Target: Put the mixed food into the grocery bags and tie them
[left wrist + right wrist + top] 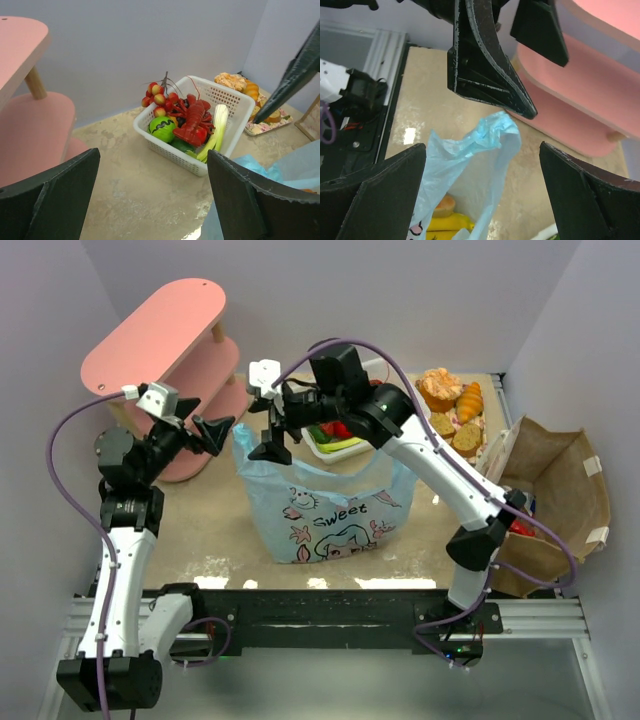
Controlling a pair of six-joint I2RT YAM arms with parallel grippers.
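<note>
Light-blue plastic bag (325, 510) with cartoon print stands upright on the tabletop (215, 530), centre of the top view, mouth up. Right wrist view: its crinkled top edge (470, 165) pokes up in mid frame. Yellow bananas (445, 222) and something tan and round sit inside, at the bottom of the frame.

Left hand (218, 435) hangs just off the bag's upper-left corner, fingers spread wide, grasping nothing. In its own view the fingers (50, 200) frame tabletop and the white basket of food, with the bag's blue plastic (295, 165) at lower right. Right hand (272, 425) hangs above the bag's top edge, just right of the left hand. It is also spread wide with nothing clamped; the bag top rises between its fingers (370, 200) without touching either, as far as I can tell.

White plastic basket (335, 445) sits just behind the bag. Left wrist view shows its rim (235, 100) and contents:
- red lobster (192, 125)
- green ball-like fruit (162, 127)
- bunch of red-yellow berries (160, 97)
- pale green stalk (217, 127)

Tray of bread and pastries (455, 405) is at upper right. Brown paper bag (560, 500) is at the right edge, mouth toward the arms, something red inside by the right arm. Pink tiered shelf (165, 340) stands at upper left.
</note>
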